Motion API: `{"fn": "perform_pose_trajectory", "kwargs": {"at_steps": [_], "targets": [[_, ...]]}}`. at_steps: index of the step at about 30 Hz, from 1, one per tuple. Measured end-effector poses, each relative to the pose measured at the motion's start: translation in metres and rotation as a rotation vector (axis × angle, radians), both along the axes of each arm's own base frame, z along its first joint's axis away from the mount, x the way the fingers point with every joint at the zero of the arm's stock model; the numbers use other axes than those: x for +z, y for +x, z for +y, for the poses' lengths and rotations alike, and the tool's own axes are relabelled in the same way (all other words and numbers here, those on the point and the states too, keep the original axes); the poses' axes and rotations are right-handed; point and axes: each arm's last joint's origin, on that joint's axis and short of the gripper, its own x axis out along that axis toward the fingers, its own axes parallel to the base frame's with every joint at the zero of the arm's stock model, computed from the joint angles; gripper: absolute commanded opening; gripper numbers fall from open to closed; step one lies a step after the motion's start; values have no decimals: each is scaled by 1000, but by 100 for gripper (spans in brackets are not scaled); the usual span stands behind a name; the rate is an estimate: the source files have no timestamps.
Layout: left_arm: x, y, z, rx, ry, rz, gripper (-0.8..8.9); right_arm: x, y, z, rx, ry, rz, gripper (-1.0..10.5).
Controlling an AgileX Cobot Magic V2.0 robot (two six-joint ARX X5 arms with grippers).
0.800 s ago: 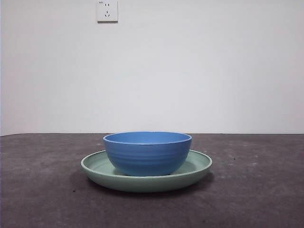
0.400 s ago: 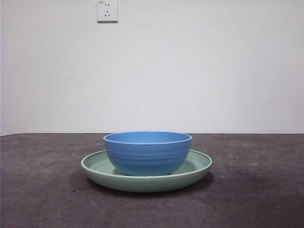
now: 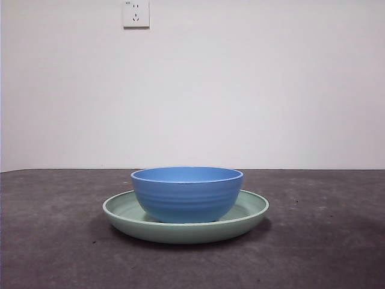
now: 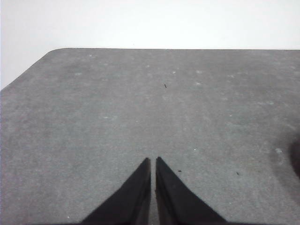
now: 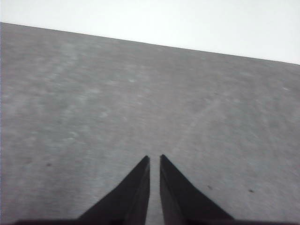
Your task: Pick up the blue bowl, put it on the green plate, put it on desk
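Front view: one blue bowl point(image 3: 187, 194) sits upright inside one green plate point(image 3: 123, 212), resting on the plate's floor, and the plate lies flat on the bench point(image 3: 54, 253). One wall socket point(image 3: 136, 13) hangs high above the plate. No arm shows here.

Left wrist view: the left hand point(image 4: 153, 161) is pinched closed on nothing, over bare bench, the plate out of sight.

Right wrist view: the right hand point(image 5: 154, 159) is likewise closed and empty. Judging by this, nothing is left to lift: the bowl is already on the plate and stays there.
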Motion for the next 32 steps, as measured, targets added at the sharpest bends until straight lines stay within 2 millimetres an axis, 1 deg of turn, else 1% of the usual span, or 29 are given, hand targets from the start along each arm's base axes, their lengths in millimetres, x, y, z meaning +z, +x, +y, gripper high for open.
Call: {"fn": "perform_pose_trajectory", "kwargs": {"at_steps": [4, 32], "targets": [[0, 0, 0, 0, 0, 0, 19, -5, 1, -1, -23, -4, 11, 31], [0, 0, 0, 0, 0, 0, 19, -6, 3, -1, -24, 4, -22, 31]]}}
